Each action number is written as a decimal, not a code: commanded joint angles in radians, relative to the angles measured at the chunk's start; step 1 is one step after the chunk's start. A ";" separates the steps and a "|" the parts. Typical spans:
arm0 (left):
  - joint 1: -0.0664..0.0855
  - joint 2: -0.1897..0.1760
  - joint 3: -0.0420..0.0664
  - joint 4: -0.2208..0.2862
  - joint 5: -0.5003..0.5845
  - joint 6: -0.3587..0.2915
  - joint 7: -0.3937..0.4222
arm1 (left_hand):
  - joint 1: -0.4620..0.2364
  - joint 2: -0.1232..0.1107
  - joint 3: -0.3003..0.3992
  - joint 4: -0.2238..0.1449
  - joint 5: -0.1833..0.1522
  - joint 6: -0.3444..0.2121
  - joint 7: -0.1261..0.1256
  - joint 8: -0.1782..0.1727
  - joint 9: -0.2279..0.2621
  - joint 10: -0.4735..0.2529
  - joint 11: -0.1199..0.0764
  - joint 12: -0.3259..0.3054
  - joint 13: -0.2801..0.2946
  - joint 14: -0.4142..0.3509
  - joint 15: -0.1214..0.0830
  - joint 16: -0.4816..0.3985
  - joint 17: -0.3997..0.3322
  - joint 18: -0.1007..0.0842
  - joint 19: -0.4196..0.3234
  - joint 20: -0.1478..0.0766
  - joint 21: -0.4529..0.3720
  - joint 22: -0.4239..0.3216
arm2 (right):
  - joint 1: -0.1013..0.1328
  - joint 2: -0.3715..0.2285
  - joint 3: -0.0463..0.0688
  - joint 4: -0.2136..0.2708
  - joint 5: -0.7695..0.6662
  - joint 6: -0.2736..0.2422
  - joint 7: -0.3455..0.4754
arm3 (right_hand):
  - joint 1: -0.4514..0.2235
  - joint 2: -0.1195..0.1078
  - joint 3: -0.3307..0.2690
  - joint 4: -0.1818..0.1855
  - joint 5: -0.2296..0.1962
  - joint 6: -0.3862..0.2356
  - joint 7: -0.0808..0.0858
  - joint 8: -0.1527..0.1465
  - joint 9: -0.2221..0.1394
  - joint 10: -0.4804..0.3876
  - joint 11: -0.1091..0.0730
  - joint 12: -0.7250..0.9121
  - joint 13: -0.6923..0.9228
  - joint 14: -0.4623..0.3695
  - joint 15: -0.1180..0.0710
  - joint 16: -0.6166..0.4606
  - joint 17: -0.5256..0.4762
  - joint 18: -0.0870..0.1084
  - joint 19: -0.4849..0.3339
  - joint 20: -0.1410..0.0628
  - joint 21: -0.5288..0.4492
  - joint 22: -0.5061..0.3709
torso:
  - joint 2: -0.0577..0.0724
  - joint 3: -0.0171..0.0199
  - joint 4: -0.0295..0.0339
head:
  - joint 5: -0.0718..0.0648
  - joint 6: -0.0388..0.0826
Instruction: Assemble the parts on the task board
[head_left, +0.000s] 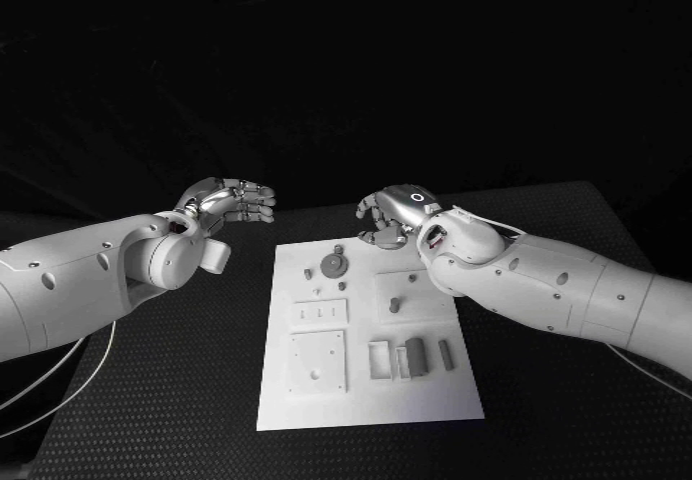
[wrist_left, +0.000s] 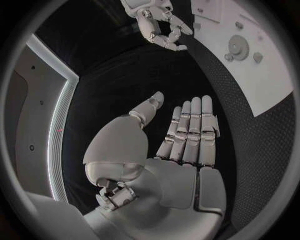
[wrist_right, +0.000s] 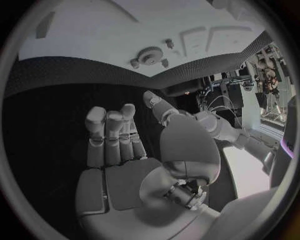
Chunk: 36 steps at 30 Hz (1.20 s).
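On the left, the left robot hand (head_left: 231, 203) hovers over the dark worktop (head_left: 159, 400) just off the far left corner of the task board (head_left: 289, 400); in its wrist view the fingers (wrist_left: 190, 131) lie straight and apart from the thumb, holding nothing. The white task board sits in the middle of the worktop. At its far end lies a round gear (head_left: 333, 264) with small pegs (head_left: 309, 272) beside it; further right is a raised block with a dark part (head_left: 394, 304) on it. Nearer the robot stand a slotted plate, a square plate and a tray with dark bars (head_left: 415, 355) lying flat. Whether any of these parts is already seated in its place is hard to tell from this height. At the right, the right robot hand (head_left: 392, 213) hangs above the board's far edge, its fingers (wrist_right: 112, 127) bent but closed on nothing. Judging by both hands being free and the parts lying scattered, the assembly looks barely begun, with most placing left to do.
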 joint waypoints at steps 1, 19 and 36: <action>0.001 0.005 0.001 -0.012 0.000 0.042 0.024 | -0.007 0.007 -0.004 -0.001 0.000 0.002 0.004 -0.001 0.000 -0.001 0.005 -0.003 -0.001 0.005 0.002 -0.002 0.002 0.016 0.008 0.001 -0.003 0.002 | 0.003 -0.035 0.011 0.007 0.159 -0.026 0.119 | 0.014 0.000 0.006 -0.022 -0.003 -0.004 0.017 0.007 -0.001 -0.020 0.007 -0.079 -0.069 -0.019 0.006 -0.017 -0.009 0.102 -0.016 0.010 -0.017 0.004 | -0.009 0.0074 0.0446 | 0.005 0.008; -0.020 0.022 0.000 -0.047 -0.001 0.075 0.026 | -0.008 0.012 -0.005 -0.002 0.000 0.016 -0.002 0.006 0.001 0.013 -0.001 0.000 0.000 0.009 0.001 -0.005 0.006 0.015 0.012 0.000 -0.005 0.003 | 0.011 -0.146 0.027 -0.091 0.408 0.209 0.373 | 0.112 -0.027 0.011 -0.063 -0.003 -0.066 0.031 0.013 -0.008 -0.017 0.063 -0.573 -0.465 -0.093 0.059 -0.040 -0.046 0.102 -0.067 0.058 -0.071 0.003 | -0.039 0.0325 -0.0132 | 0.022 0.023; -0.032 0.024 0.000 -0.050 -0.004 0.074 0.017 | -0.012 0.009 -0.010 -0.001 0.000 0.005 0.003 -0.002 -0.003 0.005 0.003 -0.007 -0.002 0.007 0.002 -0.009 0.008 0.014 0.011 0.001 -0.009 0.004 | -0.006 -0.121 0.017 -0.221 0.225 0.262 0.351 | 0.118 -0.074 -0.005 -0.055 -0.003 -0.124 0.017 0.006 -0.022 -0.054 0.107 -0.718 -0.561 -0.166 0.103 -0.042 -0.063 0.102 -0.120 0.093 -0.107 0.005 | -0.040 0.0322 -0.0193 | 0.001 0.024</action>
